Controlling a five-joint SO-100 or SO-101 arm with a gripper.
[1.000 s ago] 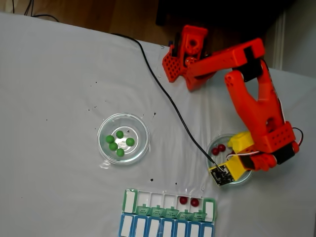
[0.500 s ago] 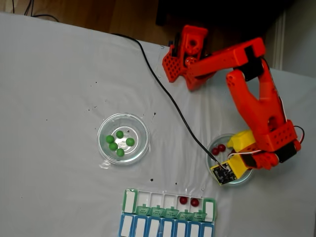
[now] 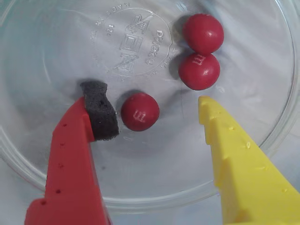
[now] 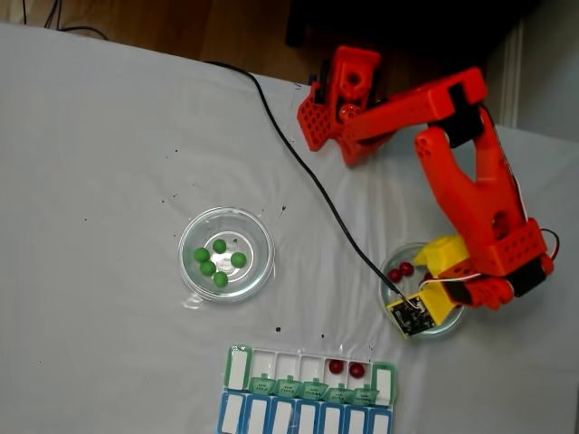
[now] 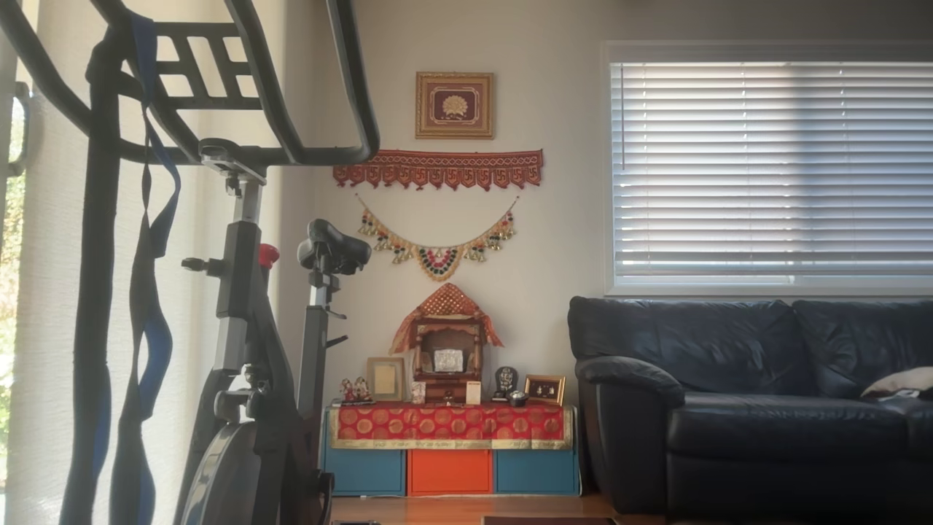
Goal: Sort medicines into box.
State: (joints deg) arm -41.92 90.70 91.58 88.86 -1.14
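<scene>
Tool spread wide, straddling one red pill in glass dish; round pill may squirt sideways on closing.

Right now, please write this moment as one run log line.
jaws open around red pill | glass dish holds three red | organizer has two red | five green pills wait

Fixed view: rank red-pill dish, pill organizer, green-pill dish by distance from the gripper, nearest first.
1. Red-pill dish: right side of the table; the gripper sits inside it, jaws open around a red pill in the wrist view.
2. Pill organizer: bottom edge, below and left of the gripper.
3. Green-pill dish: centre-left, farthest.
</scene>
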